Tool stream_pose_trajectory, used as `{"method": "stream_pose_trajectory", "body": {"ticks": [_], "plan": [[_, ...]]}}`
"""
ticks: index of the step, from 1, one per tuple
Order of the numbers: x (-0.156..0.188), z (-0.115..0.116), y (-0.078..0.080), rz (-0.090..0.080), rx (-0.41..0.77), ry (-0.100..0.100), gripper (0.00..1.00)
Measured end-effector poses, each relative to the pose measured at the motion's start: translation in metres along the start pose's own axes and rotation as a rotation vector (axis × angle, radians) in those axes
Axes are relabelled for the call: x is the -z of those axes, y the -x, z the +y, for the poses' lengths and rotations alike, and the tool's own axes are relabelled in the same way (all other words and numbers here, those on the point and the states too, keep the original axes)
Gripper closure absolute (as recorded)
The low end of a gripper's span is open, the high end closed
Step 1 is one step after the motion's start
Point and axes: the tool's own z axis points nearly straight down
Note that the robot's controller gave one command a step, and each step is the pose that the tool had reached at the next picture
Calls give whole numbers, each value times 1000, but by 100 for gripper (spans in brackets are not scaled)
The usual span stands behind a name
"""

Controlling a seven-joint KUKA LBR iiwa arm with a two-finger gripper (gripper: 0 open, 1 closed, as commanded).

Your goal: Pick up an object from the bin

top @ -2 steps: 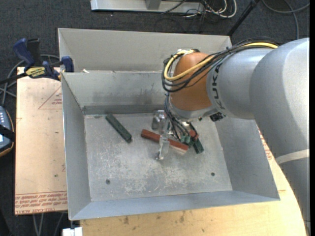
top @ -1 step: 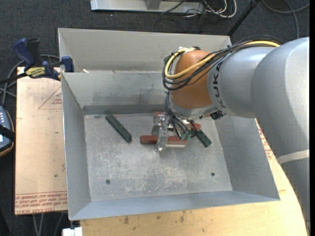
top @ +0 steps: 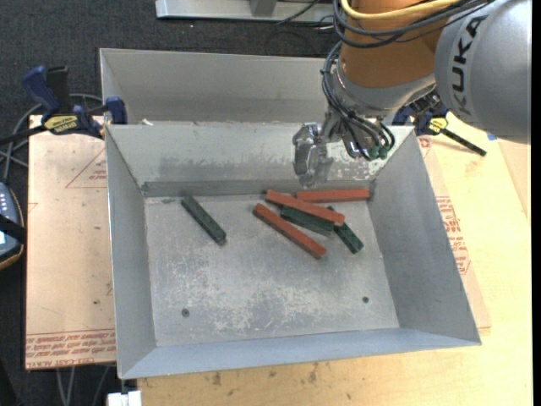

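Obliquely from above, the grey metal bin [top: 127, 227] is seen with its floor carrying a few slim bars. The arm [top: 473, 49] enters from the right, and its gripper [top: 309, 174] hangs low at the foot of the back wall, right of centre. Whether the gripper is wide or narrow cannot be told at this angle.

Just in front of the gripper lies a small heap of bars. Nearest is a short red-brown bar [top: 334, 195], lying level along the back wall. A second red-brown bar [top: 304, 207] slants beneath it. A dark green bar [top: 309, 222] lies alongside and touches that one. A third red-brown bar [top: 289, 230] slants at the front of the heap. A stubby dark green piece [top: 349, 239] sits at the heap's right end.

Well apart, on the left half of the floor, a lone dark green bar [top: 203, 220] lies slanted.
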Motion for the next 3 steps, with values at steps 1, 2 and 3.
{"method": "stream_pose_trajectory", "body": {"ticks": [1, 2, 3], "plan": [[-91, -10, 13, 18, -20, 2, 100], [-85, -10, 15, 11, -21, 1, 0], [-185, -24, 11, 19, -196, 0, 0]]}}
